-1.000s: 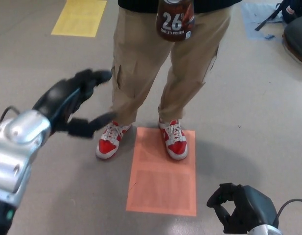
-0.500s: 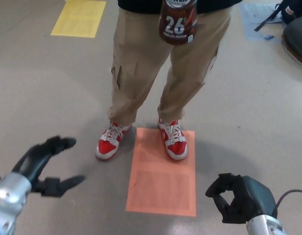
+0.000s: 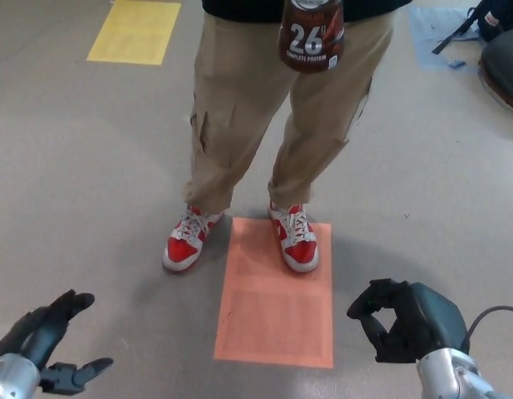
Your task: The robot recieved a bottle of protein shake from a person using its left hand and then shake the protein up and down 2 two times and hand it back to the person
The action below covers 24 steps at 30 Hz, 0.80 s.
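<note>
Head view looks down at a person standing at twelve o'clock on the grey floor [image 3: 90, 166], red-and-white shoes [image 3: 239, 237] planted at the top edge of an orange floor mat [image 3: 277, 303]. The protein shake bottle [image 3: 312, 37] sits high at about one o'clock, held in front of the person's waist against the khaki trousers [image 3: 239, 108]; whatever holds it is cut off by the top edge, so the grip cannot be seen. It is well apart from both robot hands, which suggests the bottle rests with the person, either back in their keeping or not yet offered. The left hand [image 3: 48, 353] hangs low at seven o'clock, thumb and fingers spread and empty. The right hand [image 3: 406, 320] waits at five o'clock with its fingers curled inward around nothing, idle since the task gives it no part. Compared with a second ago, the left hand has dropped from chest height beside the person's thigh down to the bottom corner, the bottle has drifted slightly rightward, and the right hand has barely moved.
</note>
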{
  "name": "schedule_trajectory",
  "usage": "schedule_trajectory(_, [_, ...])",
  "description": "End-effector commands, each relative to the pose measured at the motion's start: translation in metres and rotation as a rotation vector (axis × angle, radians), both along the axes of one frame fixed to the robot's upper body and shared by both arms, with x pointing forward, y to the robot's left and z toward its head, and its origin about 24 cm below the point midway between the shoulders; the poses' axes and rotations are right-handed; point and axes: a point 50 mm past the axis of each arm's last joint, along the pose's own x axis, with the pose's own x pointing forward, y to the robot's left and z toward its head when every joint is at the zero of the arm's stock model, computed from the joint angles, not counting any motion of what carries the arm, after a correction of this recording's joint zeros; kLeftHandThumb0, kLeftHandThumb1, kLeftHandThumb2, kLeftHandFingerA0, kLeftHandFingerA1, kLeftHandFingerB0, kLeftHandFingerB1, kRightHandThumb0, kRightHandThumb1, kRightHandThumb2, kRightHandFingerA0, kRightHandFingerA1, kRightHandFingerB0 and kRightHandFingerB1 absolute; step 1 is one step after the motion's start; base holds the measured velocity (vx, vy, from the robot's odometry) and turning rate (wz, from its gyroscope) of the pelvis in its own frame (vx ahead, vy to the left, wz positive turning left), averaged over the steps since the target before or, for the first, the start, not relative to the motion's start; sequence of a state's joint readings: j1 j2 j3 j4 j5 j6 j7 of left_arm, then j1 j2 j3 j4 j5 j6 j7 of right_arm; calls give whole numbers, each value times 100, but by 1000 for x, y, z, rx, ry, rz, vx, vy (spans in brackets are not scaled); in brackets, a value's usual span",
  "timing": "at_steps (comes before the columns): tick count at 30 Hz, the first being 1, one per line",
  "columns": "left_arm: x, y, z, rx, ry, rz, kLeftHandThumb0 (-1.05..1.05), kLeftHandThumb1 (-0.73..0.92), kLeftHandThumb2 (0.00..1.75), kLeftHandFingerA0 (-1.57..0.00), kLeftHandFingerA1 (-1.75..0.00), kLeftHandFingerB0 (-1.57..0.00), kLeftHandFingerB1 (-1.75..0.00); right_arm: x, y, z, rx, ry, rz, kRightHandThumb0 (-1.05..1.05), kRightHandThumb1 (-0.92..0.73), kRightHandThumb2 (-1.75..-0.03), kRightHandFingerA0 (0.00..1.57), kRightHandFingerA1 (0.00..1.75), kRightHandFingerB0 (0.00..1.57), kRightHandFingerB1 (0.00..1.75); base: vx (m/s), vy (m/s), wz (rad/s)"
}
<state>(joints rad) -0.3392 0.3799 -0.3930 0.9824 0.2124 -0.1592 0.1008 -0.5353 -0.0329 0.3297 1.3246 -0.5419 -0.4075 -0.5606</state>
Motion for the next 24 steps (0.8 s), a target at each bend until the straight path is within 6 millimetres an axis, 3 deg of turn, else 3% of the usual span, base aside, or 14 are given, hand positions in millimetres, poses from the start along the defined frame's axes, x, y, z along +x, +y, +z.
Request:
schedule_trajectory(1, [9, -1, 16, 233, -229, -226, -60, 58, 82, -32, -45, -7, -35, 14, -10, 10, 4, 21, -52, -45, -50, -115, 102, 110, 92, 80, 0, 0, 0])
schedule_trajectory(2, [10, -2, 17, 217, -234, -218, -60, 57, 82, -32, -45, -7, -34, 16, -10, 12, 1, 17, -51, -44, -53, -116, 103, 109, 91, 84, 0, 0, 0])
schedule_trajectory(3, [11, -2, 17, 195, -243, -201, -59, 56, 80, -32, -45, -7, -35, 17, -9, 13, -3, 14, -49, -45, -54, -114, 99, 115, 94, 76, 0, 0, 0])
schedule_trajectory(5, [12, -2, 18, 147, -263, -162, -59, 55, 77, -35, -45, -8, -35, 18, -9, 14, -7, 8, -46, -45, -53, -117, 103, 111, 90, 84, 0, 0, 0])
schedule_trajectory(8, [14, -2, 21, -23, -326, -26, -50, 50, 71, -35, -44, -8, -33, 22, -8, 18, -14, -21, -51, -45, -54, -117, 107, 113, 89, 84, 0, 0, 0])
schedule_trajectory(10, [14, -1, 21, -63, -331, 7, -37, 54, 60, -34, -37, -6, -19, 22, -8, 19, -7, -16, -66, -43, -50, -117, 106, 113, 90, 82, 0, 0, 0])
schedule_trajectory(12, [13, 0, 21, -87, -329, 20, -38, 54, 60, -34, -37, -7, -20, 23, -8, 19, 1, -7, -77, -42, -48, -116, 108, 113, 91, 82, 0, 0, 0])
schedule_trajectory(13, [13, 1, 22, -77, -328, 7, -46, 46, 69, -31, -44, -7, -25, 23, -8, 19, 0, -6, -78, -42, -49, -116, 107, 109, 90, 82, 0, 0, 0])
schedule_trajectory(17, [14, 0, 21, 23, -308, -69, -51, 50, 72, -30, -44, -7, -25, 23, -8, 18, 0, -1, -78, -43, -49, -116, 108, 113, 90, 82, 0, 0, 0])
schedule_trajectory(18, [14, 0, 21, 71, -299, -106, -47, 62, 61, -34, -36, -8, -21, 23, -8, 18, -1, -7, -78, -43, -49, -117, 104, 125, 95, 75, 0, 0, 0])
schedule_trajectory(20, [15, -1, 21, 108, -287, -135, -50, 66, 59, -34, -34, -6, -25, 22, -9, 18, -7, -13, -78, -43, -49, -118, 105, 124, 96, 75, 0, 0, 0])
schedule_trajectory(21, [15, -1, 21, 127, -281, -148, -51, 66, 62, -33, -35, -10, -22, 22, -9, 18, -7, -9, -82, -44, -49, -115, 106, 113, 92, 82, 0, 0, 0])
schedule_trajectory(22, [15, -2, 19, 155, -276, -165, -58, 57, 82, -26, -44, -6, -31, 21, -9, 17, -2, 0, -87, -44, -49, -115, 105, 112, 92, 82, 0, 0, 0])
schedule_trajectory(24, [12, -3, 17, 204, -280, -191, -57, 59, 81, -29, -43, -9, -36, 20, -10, 15, 1, 6, -89, -43, -48, -114, 106, 112, 92, 82, 0, 0, 0])
